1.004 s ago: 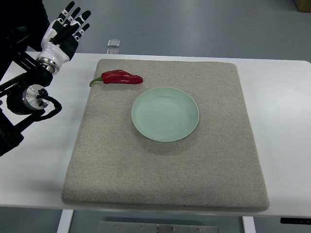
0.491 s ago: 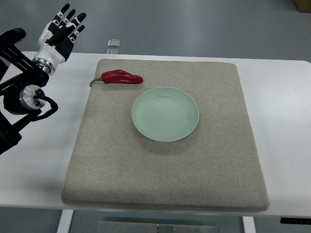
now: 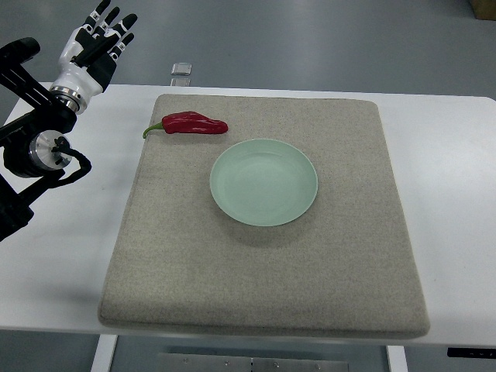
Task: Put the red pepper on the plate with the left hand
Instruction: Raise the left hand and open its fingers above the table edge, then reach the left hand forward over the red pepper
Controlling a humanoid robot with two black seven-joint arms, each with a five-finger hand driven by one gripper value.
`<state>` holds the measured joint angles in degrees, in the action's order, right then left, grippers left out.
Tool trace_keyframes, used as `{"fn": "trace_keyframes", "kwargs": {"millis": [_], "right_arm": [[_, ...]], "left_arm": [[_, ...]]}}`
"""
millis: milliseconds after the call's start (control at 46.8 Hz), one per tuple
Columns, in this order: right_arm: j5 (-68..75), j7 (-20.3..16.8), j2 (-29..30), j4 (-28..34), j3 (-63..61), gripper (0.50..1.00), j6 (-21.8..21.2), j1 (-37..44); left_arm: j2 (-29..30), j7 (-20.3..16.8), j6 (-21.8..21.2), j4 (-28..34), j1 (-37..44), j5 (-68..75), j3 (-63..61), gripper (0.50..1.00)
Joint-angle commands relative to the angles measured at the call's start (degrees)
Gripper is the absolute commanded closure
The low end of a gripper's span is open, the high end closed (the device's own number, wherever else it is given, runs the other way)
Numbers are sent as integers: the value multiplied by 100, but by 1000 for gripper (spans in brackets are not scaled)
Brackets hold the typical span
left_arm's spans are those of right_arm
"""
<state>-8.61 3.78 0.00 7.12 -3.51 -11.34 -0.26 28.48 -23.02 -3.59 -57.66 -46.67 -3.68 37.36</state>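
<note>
A red pepper (image 3: pixel 191 123) with a green stem lies on the grey mat (image 3: pixel 263 263) near its far left corner. A pale green plate (image 3: pixel 263 182) sits on the mat to the right of the pepper and a little nearer, with nothing on it. My left hand (image 3: pixel 98 40) hangs past the table's far left corner, well to the left of the pepper, fingers spread and holding nothing. The right arm does not show.
The mat covers most of a white table (image 3: pixel 457 194). A small clear block (image 3: pixel 181 72) stands at the table's far edge, behind the pepper. The left arm's black joints (image 3: pixel 35 151) lie over the table's left edge.
The left hand has drifted a little to the left, away from the pepper. Pepper and plate have not moved.
</note>
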Motion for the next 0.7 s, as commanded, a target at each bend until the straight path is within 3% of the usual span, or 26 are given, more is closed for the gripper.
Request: {"fn": "trace_keyframes", "kwargs": {"millis": [0, 470, 683], "right_arm": [[0, 0, 0, 0, 0, 568, 0, 0], [0, 0, 0, 0, 0, 568, 0, 0], [0, 0, 0, 0, 0, 568, 0, 0]], "left_arm": [[0, 0, -10, -8, -17, 245, 0, 508], [0, 17, -98, 1, -70, 1317, -18, 516], [-18, 52, -353, 185, -131, 3029, -36, 527]]}}
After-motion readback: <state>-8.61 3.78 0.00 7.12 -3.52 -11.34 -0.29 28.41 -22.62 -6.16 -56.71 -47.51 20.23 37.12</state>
